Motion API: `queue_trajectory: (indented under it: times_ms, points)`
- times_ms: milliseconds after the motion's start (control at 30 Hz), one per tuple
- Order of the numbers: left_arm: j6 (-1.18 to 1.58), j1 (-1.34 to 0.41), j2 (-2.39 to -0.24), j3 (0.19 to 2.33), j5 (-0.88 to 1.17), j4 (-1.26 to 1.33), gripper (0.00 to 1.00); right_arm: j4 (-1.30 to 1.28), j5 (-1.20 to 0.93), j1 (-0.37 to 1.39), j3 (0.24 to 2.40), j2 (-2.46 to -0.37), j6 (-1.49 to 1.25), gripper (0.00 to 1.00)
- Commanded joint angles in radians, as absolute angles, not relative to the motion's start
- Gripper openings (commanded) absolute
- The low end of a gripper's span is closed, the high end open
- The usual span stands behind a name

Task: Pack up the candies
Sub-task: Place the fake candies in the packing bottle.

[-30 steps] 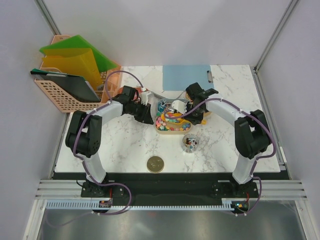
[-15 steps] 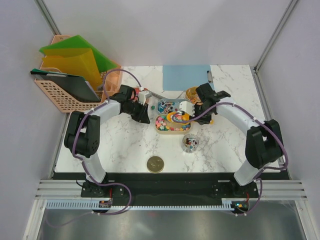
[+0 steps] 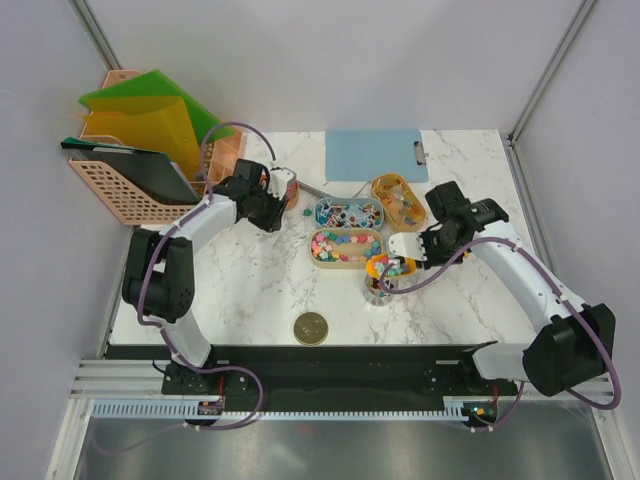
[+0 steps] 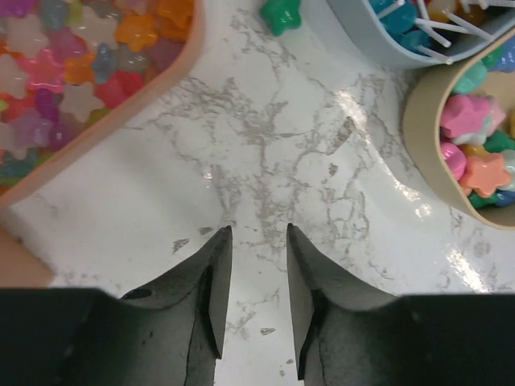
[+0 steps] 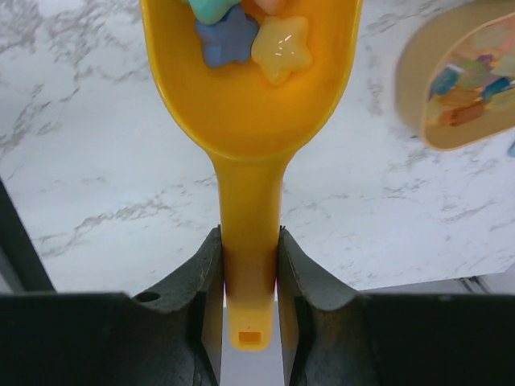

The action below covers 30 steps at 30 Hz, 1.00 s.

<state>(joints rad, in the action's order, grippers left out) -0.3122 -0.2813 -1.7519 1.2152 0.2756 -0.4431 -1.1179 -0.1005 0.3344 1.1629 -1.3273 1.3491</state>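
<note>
Your right gripper (image 5: 249, 241) is clamped tight on the handle of the orange scoop (image 5: 249, 121). The candies (image 5: 280, 48) it carries, a few star-shaped pieces, sit in the bowl straight out ahead of the fingertips. From above, that bowl hangs over, or just at the rim of, the small clear jar (image 3: 378, 290) beyond and below the hand. You cannot tell from these views whether the scoop's lip is centred on the jar's mouth, and that is your main risk: tip the wrist while the bowl is off-centre and the stars will likely slide past the rim onto the marble. The jar looks light and narrow, so a nudge from the scoop's edge could knock it over and spill what is inside. The handle is smooth plastic in a thin pinch, so a quick roll might let it twist between the fingers. Your left gripper (image 4: 257, 235) stands partly open with nothing between its fingers, over bare table top. A pink tray (image 4: 190, 56) of stars lies ahead to its left and a loose green star (image 4: 282, 14) lies straight ahead, so a careless sweep could scatter them or shove the tray.
</note>
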Motion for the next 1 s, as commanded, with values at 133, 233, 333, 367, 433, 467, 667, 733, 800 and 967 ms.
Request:
queue_trajectory:
  times_ms: [133, 233, 333, 367, 433, 467, 667, 733, 800, 967]
  points:
    - [-0.353, -0.279, -1.72, 1.296, 0.014, -0.433, 0.45, -1.226, 0.026, 0.331, 1.118, -1.267, 1.434, 0.0]
    - [-0.339, -0.281, -1.724, 1.31, -0.057, -0.422, 0.65, -1.241, 0.073, 0.334, 1.144, -1.295, 1.416, 0.0]
    - [-0.33, -0.284, -1.726, 1.322, -0.106, -0.422, 1.0, -1.243, 0.133, 0.344, 1.164, -1.319, 1.411, 0.0]
    - [-0.325, -0.285, -1.723, 1.321, -0.115, -0.419, 1.0, -1.243, 0.146, 0.347, 1.167, -1.324, 1.41, 0.0]
    - [-0.314, -0.291, -1.718, 1.319, -0.15, -0.408, 1.0, -1.249, 0.179, 0.362, 1.187, -1.344, 1.401, 0.0]
    - [-0.31, -0.294, -1.717, 1.316, -0.17, -0.399, 1.0, -1.25, 0.184, 0.365, 1.196, -1.351, 1.391, 0.0]
    - [-0.281, -0.31, -1.713, 1.305, -0.319, -0.337, 1.0, -1.272, 0.265, 0.426, 1.236, -1.387, 1.355, 0.0]
    - [-0.276, -0.313, -1.712, 1.31, -0.345, -0.334, 1.0, -1.279, 0.299, 0.452, 1.239, -1.396, 1.347, 0.0]
    - [-0.262, -0.314, -1.709, 1.312, -0.356, -0.333, 1.0, -1.282, 0.333, 0.468, 1.241, -1.397, 1.347, 0.0]
    - [-0.227, -0.314, -1.683, 1.309, -0.365, -0.327, 1.0, -1.313, 0.411, 0.5, 1.255, -1.402, 1.35, 0.0]
